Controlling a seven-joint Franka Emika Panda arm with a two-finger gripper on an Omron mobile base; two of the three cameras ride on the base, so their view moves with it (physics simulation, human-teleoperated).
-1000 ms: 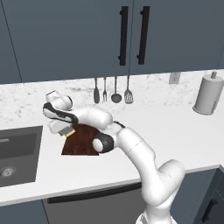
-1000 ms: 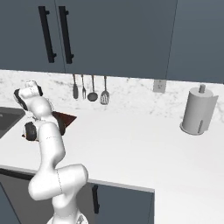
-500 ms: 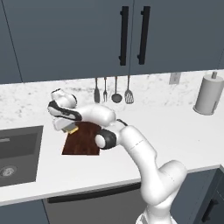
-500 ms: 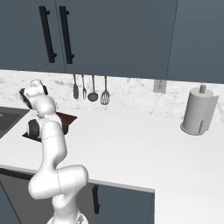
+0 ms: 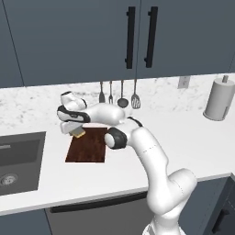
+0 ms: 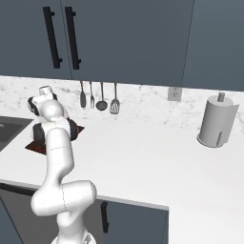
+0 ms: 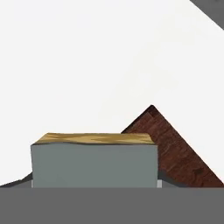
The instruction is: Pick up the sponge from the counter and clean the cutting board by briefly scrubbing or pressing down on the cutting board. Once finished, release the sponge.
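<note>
- Nearest the hand camera, the sponge (image 7: 94, 159) sits tight against the lens, grey-green scrub face forward and yellow body showing along its top edge; a corner of the cutting board (image 7: 175, 148) lies beyond it.
- From the left base view, the gripper (image 5: 73, 130) holds the sponge (image 5: 78, 132) at the board's (image 5: 89, 149) back left corner; whether it touches the wood cannot be told.
- The jaws look closed about the sponge's width, though the fingertips themselves are hidden.
- Risk: this close to the edge, a press or scrub stroke could slide off onto the counter (image 5: 193, 137), or nudge the thin board toward the sink (image 5: 18, 158).
- Farther back, utensils (image 5: 118, 94) hang at the backsplash.
</note>
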